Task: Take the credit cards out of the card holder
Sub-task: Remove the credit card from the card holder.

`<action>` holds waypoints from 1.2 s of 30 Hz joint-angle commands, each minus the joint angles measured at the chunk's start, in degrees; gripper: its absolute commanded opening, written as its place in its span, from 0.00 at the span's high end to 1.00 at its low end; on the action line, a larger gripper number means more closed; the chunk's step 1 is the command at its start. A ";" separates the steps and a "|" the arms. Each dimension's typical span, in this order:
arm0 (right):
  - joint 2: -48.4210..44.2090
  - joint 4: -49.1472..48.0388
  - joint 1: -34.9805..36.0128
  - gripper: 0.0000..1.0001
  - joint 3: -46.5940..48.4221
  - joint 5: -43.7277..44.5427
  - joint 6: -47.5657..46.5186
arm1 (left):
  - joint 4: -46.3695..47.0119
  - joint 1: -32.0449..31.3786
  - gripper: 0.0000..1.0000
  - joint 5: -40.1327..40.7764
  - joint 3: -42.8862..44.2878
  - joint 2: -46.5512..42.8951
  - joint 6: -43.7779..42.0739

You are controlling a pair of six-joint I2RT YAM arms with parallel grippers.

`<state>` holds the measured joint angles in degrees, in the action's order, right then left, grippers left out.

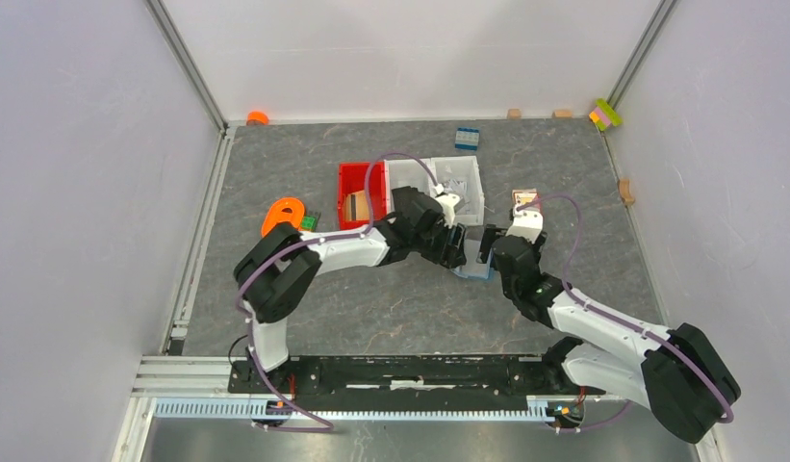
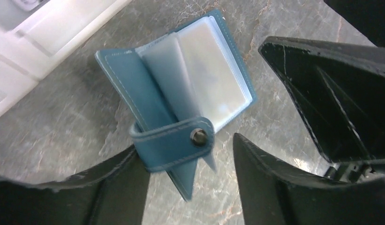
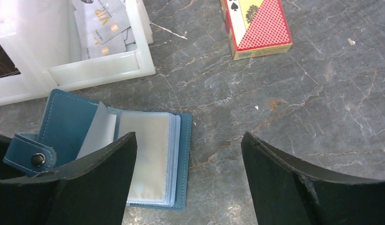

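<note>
The steel-blue card holder (image 2: 134, 89) lies open on the grey table, its clear plastic sleeves (image 3: 150, 154) fanned up and its snap strap (image 2: 174, 145) curling off one end. Whether the sleeves hold a card I cannot tell. My left gripper (image 2: 185, 145) is open and straddles the strap, with a gap on the right side. My right gripper (image 3: 188, 140) is also open; its left finger hangs over the sleeves and its right finger over bare table. Silvery-grey credit cards (image 3: 99, 23) lie in the white bin (image 3: 87, 70). From above, both grippers (image 1: 458, 245) (image 1: 490, 247) meet over the holder (image 1: 474, 270).
The white bin (image 1: 472, 178) and a red bin (image 1: 347, 178) stand just behind the holder. A red playing-card box (image 3: 258, 26) lies to the right. An orange part (image 1: 285, 212), a green brick (image 1: 311, 221) and a blue studded brick (image 1: 467, 138) lie farther off.
</note>
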<state>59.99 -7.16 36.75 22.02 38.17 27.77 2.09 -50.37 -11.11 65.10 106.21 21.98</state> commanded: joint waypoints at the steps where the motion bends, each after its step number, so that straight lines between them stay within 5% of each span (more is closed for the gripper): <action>1: -0.07 -0.51 0.25 0.15 -0.79 3.77 4.03 | -3.92 -1.30 0.36 0.50 6.57 5.04 -2.03; 3: -0.52 -2.25 0.26 0.16 -1.81 3.05 3.92 | -4.49 -1.31 0.41 1.69 7.20 5.90 -2.02; 4: -0.51 -2.21 0.25 0.16 -1.84 2.84 3.79 | -4.59 -1.31 0.54 2.52 7.20 5.66 -2.11; 6: -0.02 -2.20 0.25 0.17 -1.57 2.39 3.11 | -3.98 -1.22 0.95 3.73 6.14 4.38 -2.12; 7: 0.28 -2.31 0.24 0.18 -1.57 1.93 2.26 | -3.20 -1.23 0.98 4.09 5.17 3.37 -2.12; 14: -0.56 -7.22 -0.02 0.16 -2.89 -7.19 -2.55 | 7.40 0.53 0.98 5.21 -6.11 -8.23 0.53; 18: -7.06 -14.69 -0.28 0.02 -7.64 -13.21 -4.72 | 16.24 2.90 0.98 0.61 -13.66 -15.66 4.01; 29: -20.34 -27.28 -0.55 0.02 -16.80 -21.43 -5.96 | 32.02 4.40 0.98 0.00 -24.93 -25.03 8.67; 36: -21.45 -26.87 -1.00 0.02 -17.45 -19.76 -4.13 | 35.39 4.91 0.98 -1.71 -27.01 -27.13 10.36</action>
<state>38.59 -30.59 36.23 4.99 18.85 22.96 29.39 -45.95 -11.11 38.48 81.73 28.88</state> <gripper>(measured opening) 0.979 0.061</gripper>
